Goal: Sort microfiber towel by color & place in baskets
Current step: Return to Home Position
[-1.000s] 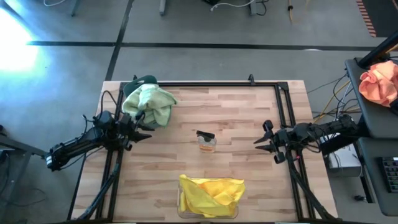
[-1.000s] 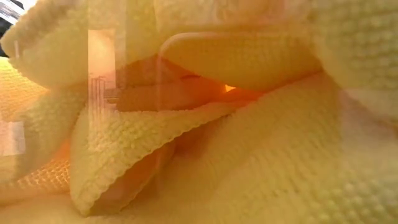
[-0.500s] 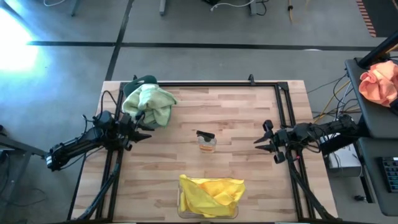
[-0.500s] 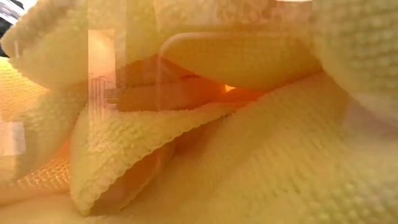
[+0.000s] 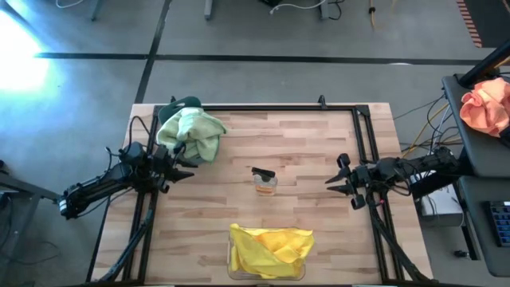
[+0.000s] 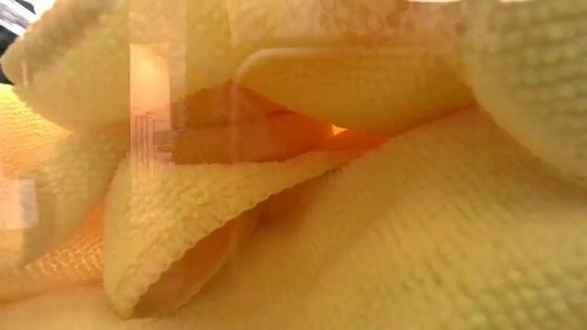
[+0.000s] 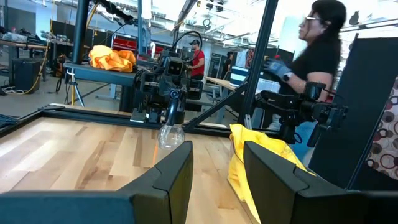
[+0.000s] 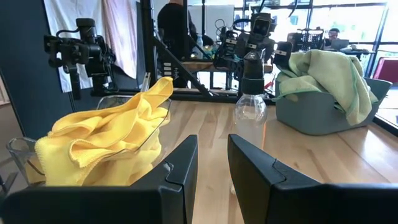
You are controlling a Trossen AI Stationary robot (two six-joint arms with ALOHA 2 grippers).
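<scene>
Hands parted, empty — my left hand (image 5: 182,163) just beside green towels (image 5: 191,131), right hand (image 5: 336,182) well apart from yellow towels (image 5: 271,249).

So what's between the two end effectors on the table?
Only a small spray bottle, standing mid-table between the left end effector and right end effector, in the high view.

Around 1 small bottle (image 5: 265,183) stand 2 baskets: 1 teal basket (image 8: 317,118) of green towels (image 5: 191,131), 1 clear basket (image 5: 266,275) of yellow towels (image 5: 271,245); the heaps hide the towel counts.
</scene>
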